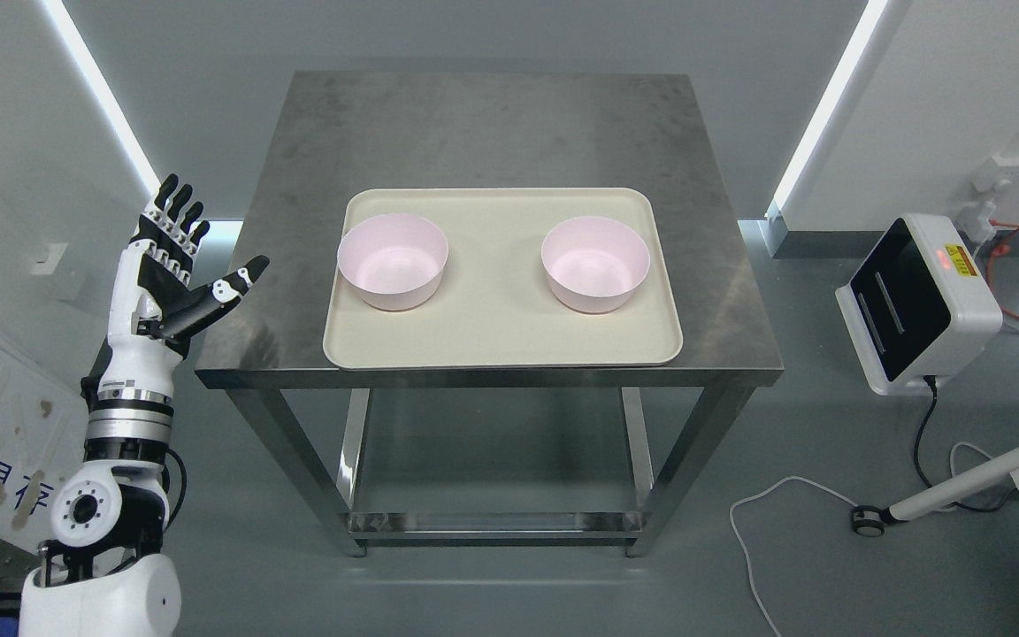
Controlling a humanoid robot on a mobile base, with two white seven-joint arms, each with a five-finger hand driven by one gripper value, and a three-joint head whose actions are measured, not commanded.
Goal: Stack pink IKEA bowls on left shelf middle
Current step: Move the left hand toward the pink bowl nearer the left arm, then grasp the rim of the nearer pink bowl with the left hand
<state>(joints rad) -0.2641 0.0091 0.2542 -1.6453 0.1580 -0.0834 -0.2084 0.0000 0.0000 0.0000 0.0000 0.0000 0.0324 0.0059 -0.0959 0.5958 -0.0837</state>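
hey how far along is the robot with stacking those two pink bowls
Nothing looks done yet. The left pink bowl and the right pink bowl sit apart, upright and empty, on the cream tray on the steel table. In hand: nothing; the left hand is raised beside the table, fingers open. Left to do: grasp one bowl and nest it in the other.

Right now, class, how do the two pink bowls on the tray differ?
The left bowl sits near the tray's left edge, closest to the raised left hand; the right bowl sits towards the tray's right edge, far from it. Both are pink, upright, empty, apparently equal in size and unstacked.
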